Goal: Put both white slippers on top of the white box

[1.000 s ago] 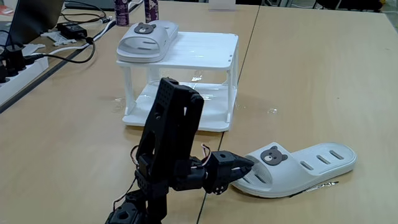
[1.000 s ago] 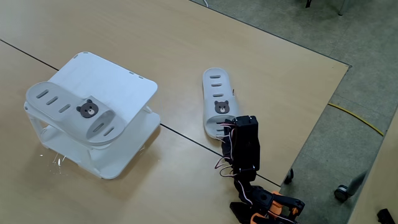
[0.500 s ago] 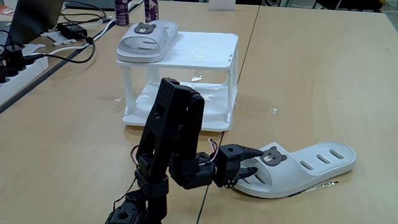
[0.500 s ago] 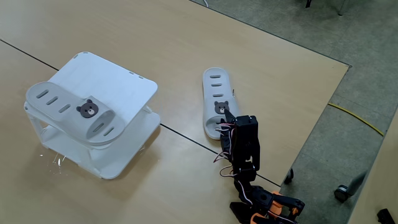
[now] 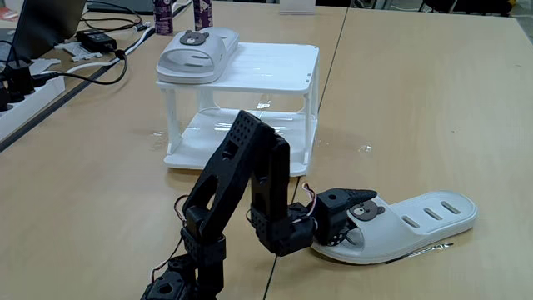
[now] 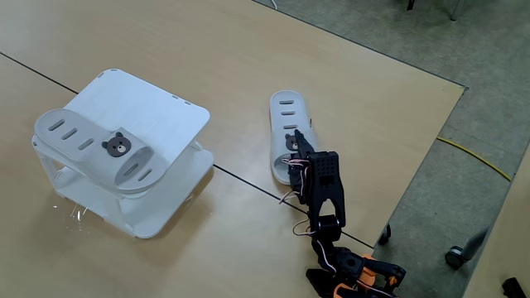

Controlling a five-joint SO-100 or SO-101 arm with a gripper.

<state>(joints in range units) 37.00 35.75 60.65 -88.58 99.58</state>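
Wooden worktop carrying the white box, 1 white slipper lying on its smooth top toward the 10 o'clock corner in a fixed view, bear badge up. Second white slipper flat on the worktop at about 4 o'clock from the box, well apart from it. Black arm folded low, jaws spread around the strap with the bear badge, not yet clenched, 1 finger above the strap. Seen from a fixed view overhead, jaws over the toe end of that slipper; box at 9 o'clock.
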